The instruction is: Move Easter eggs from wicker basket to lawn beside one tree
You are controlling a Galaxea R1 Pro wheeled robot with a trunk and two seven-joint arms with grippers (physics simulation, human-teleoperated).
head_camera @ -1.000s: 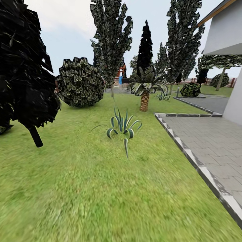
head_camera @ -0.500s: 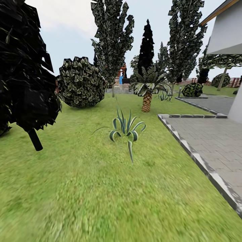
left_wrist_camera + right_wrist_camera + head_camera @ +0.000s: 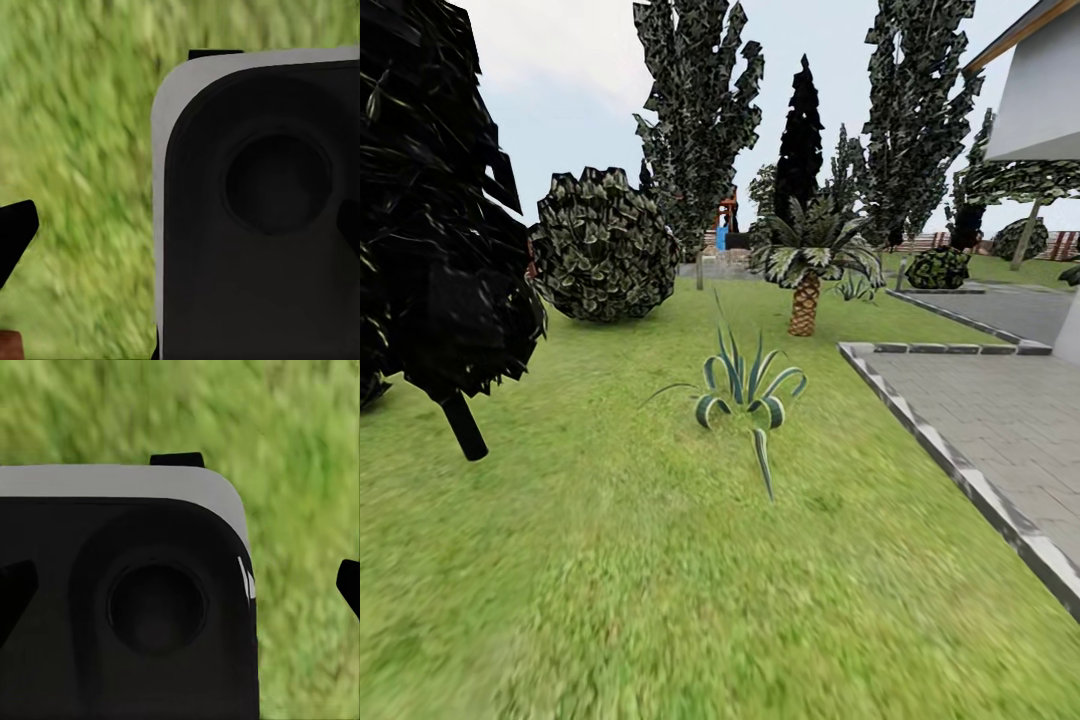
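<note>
One spiky plant (image 3: 745, 385) mid-lawn (image 3: 610, 560); paving (image 3: 1000, 410) right; tool states: cannot tell.

- a home garden, rendered in a simulator, seen from the head view.
- the lawn (image 3: 610, 560) of mottled green grass covers most of the ground.
- a spiky striped plant (image 3: 745, 385) grows in the grass near the middle.
- a short palm (image 3: 806, 270) with a scaly trunk stands beyond it.
- a round bush (image 3: 605, 245) and a black-leaved tree (image 3: 430, 200) stand on the left side of the lawn.
- tall trees (image 3: 695, 110) with jagged dark green crowns rise at the far edge.
- a grey paved patio (image 3: 1000, 420) with a stone kerb borders the lawn's right edge.
- a white house wall (image 3: 1045, 95) under an eave stands at the right.
- a slatted fence (image 3: 935, 240) shows far behind.
</note>
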